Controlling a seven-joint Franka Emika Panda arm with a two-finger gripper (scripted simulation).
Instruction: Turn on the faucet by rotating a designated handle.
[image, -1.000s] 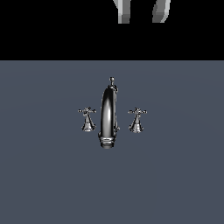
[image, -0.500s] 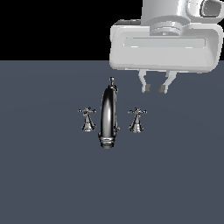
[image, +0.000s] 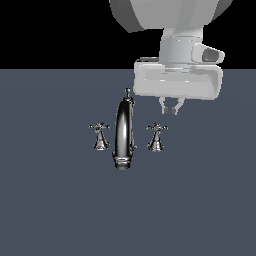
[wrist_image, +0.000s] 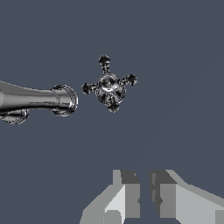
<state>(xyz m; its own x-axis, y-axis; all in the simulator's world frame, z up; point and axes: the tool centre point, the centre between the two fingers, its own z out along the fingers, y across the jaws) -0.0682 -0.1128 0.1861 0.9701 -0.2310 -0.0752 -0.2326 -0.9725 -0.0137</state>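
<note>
The chrome faucet (image: 124, 131) stands on the dark grey surface, with a tall arched spout and a small knob (image: 128, 91) on top. A cross-shaped handle sits on each side, one at the exterior view's left (image: 101, 135) and one at its right (image: 157, 136). My gripper (image: 170, 108) hangs just above and slightly to the right of the right handle, not touching it. Its fingers are drawn together with only a thin slit between them and hold nothing. The wrist view shows one cross handle (wrist_image: 109, 85) beside the spout's end (wrist_image: 63, 99), with my gripper (wrist_image: 145, 192) apart from both.
The dark grey surface (image: 200, 210) stretches flat all around the faucet. My large white hand and wrist (image: 177, 82) hang over the area behind the right handle. Nothing else stands on the surface.
The arm has come down from the top edge of the view toward the right handle. The fingers have drawn closer together.
</note>
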